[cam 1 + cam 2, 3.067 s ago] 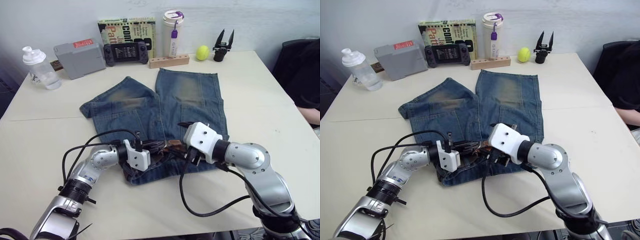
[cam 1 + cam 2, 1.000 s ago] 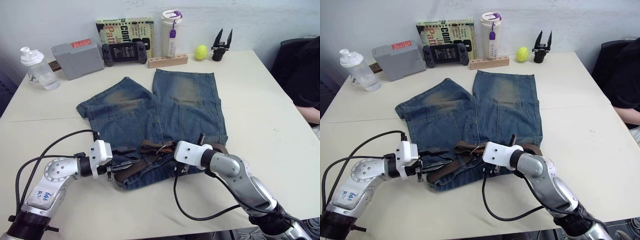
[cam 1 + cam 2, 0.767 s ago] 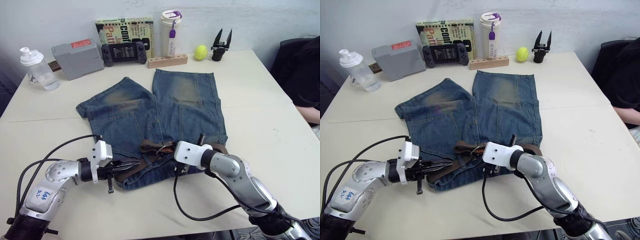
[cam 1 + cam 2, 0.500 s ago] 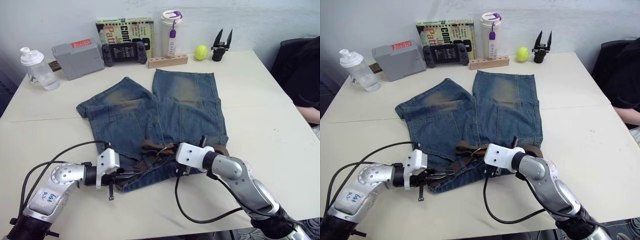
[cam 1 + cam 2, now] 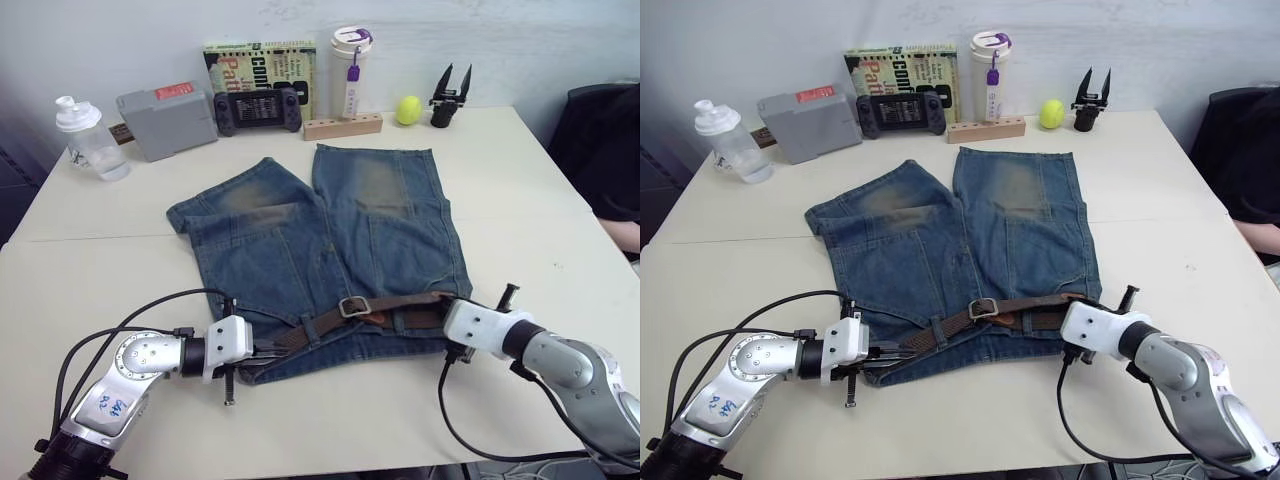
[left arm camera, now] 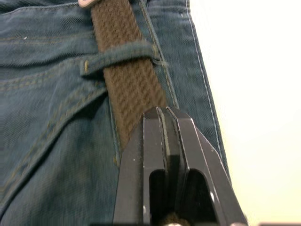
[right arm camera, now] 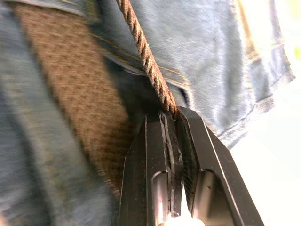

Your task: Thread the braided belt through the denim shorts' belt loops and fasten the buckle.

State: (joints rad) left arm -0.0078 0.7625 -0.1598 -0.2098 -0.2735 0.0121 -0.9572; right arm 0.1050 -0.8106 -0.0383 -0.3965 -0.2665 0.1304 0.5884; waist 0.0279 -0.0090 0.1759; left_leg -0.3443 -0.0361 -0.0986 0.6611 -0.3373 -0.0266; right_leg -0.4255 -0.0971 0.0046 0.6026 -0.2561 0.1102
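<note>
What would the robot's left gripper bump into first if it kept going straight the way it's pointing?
The left gripper is already shut on the braided belt. Straight ahead, it would probably meet the belt loop crossing the belt on the denim shorts.

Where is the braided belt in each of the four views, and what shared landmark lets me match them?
Left eye view: braided belt lies along the denim shorts' waistband.
Right eye view: same place, between both arms.
Left wrist view: under a belt loop, running into the left pincer.
Right wrist view: brown weave, edge strand in the right pincer.
Landmark: the buckle, in both eye views.
</note>
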